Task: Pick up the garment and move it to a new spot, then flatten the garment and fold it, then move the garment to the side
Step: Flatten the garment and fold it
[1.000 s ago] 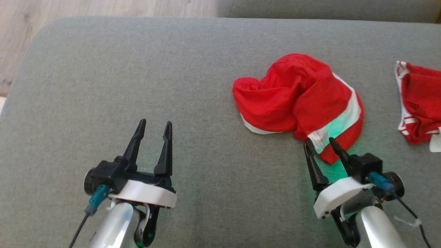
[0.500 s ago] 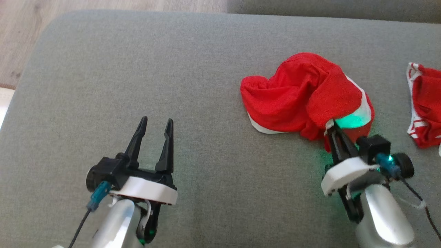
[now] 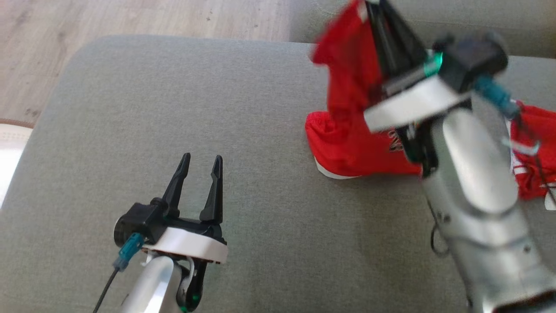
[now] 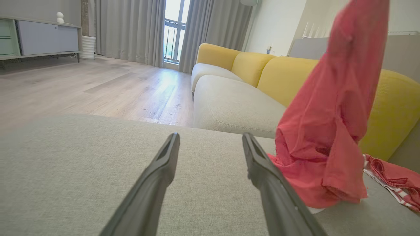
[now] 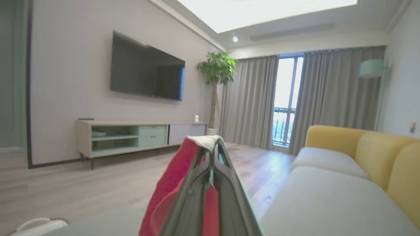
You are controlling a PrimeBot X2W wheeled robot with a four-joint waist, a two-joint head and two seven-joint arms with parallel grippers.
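One garment [image 3: 347, 148] hangs lengthwise below the right jaws, clamped on its top edge; left jaws, apart, stand well left.

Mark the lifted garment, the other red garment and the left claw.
garment [image 3: 347, 143]: head view, on its lower folds.
other garment [image 4: 390, 177]: left wrist view, on its red folds.
left claw [image 3: 202, 156]: head view, midway between its fingertips.

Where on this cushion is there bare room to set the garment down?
The widest bare patch of cushion lies between its left edge, the left claw and the garment. Right of the left claw is bare too. The right is crowded: the garment hanging from the right claw, a second garment beside it.
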